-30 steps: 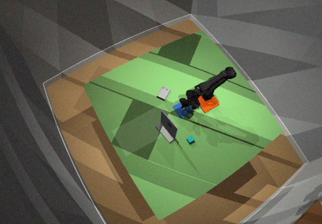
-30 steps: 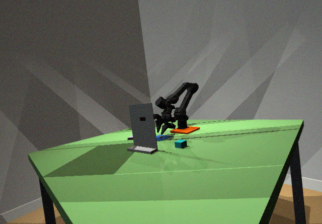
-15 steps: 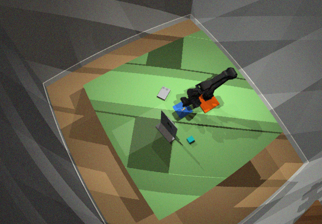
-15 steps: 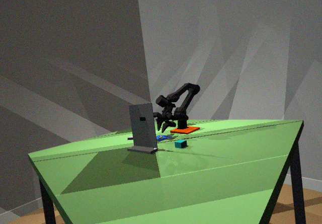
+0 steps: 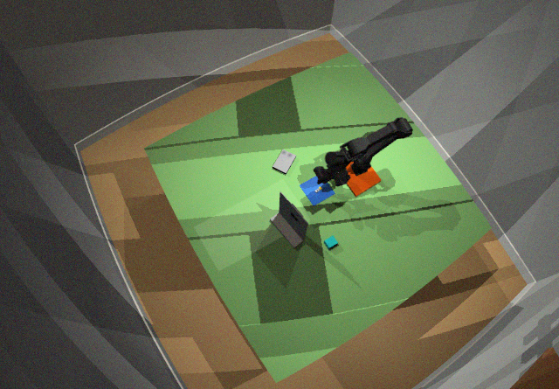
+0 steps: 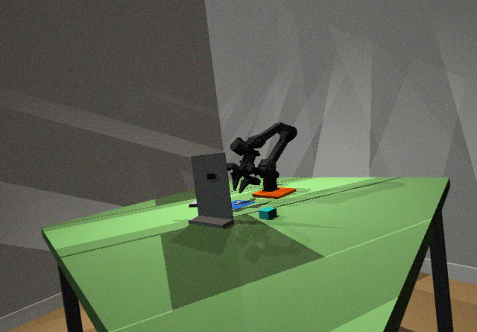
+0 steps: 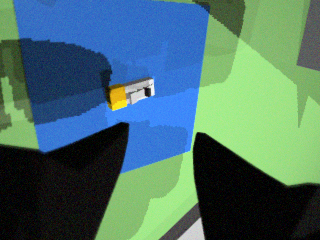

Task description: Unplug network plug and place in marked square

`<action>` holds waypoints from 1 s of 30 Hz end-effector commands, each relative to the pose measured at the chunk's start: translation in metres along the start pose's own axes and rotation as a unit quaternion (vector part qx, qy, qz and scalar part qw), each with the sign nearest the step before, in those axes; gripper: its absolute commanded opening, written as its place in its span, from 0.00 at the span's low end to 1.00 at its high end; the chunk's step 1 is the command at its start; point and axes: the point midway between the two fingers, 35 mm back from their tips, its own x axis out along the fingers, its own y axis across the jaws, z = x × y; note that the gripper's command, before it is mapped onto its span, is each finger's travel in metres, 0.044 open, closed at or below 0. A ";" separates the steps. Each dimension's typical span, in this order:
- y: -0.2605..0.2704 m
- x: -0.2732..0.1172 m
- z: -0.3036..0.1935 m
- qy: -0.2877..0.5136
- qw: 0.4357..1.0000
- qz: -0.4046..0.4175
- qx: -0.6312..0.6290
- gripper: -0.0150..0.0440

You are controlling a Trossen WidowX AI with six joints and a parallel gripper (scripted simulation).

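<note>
The plug (image 5: 318, 190) (image 6: 238, 202) (image 7: 129, 91), whitish with a yellow end, lies on the blue marked square (image 5: 314, 199) (image 6: 247, 204) (image 7: 165, 25), well inside its edges. My gripper (image 6: 238, 190) (image 7: 161, 136) is open with nothing between its fingers. Its fingertips are above the table, and in the wrist view the plug lies beyond them, apart from both. The upright grey panel (image 5: 286, 211) (image 6: 213, 197) stands beyond the square, and its dark socket opening (image 6: 211, 176) shows no plug in it.
A teal block (image 5: 330, 242) (image 6: 267, 213) lies to the right of the panel in the top and exterior views. A light grey box (image 5: 284, 162) (image 6: 192, 204) lies on the other side. The arm stands on an orange base plate (image 5: 366, 183) (image 6: 276, 194) near the square.
</note>
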 end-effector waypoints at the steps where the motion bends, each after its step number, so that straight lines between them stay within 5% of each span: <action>1: -0.005 -0.005 0.000 -0.002 1.000 -0.004 -0.003 0.52; 30: -0.025 -0.036 0.000 -0.001 1.000 -0.004 -0.003 0.52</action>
